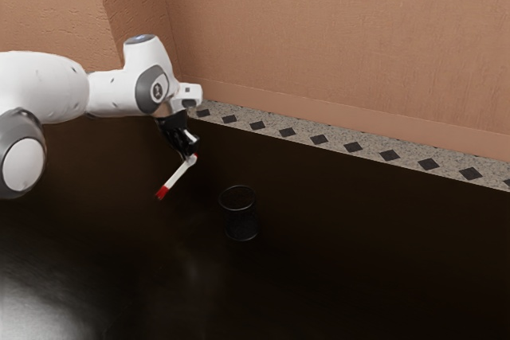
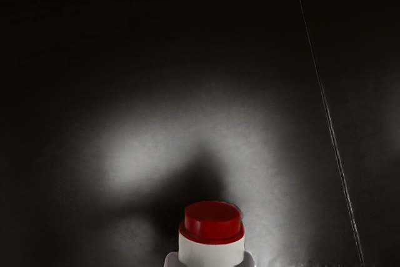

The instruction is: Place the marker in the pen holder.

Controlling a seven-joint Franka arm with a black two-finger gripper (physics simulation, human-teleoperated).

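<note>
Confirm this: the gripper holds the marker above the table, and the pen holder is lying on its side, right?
Not quite: the exterior view shows the pen holder standing upright, its round rim on top. The gripper does hold the marker above the table.

Marker (image 1: 177, 177): slim and white, red at its lower end, gripped near its upper end by the gripper (image 1: 191, 151)
Marker's pose: slanting in the air, red end down toward the exterior view's left
Holder (image 1: 241, 221): dark, round, open-topped
Holder's place: upright on the surface (image 1: 358, 260), apart from the marker
</note>
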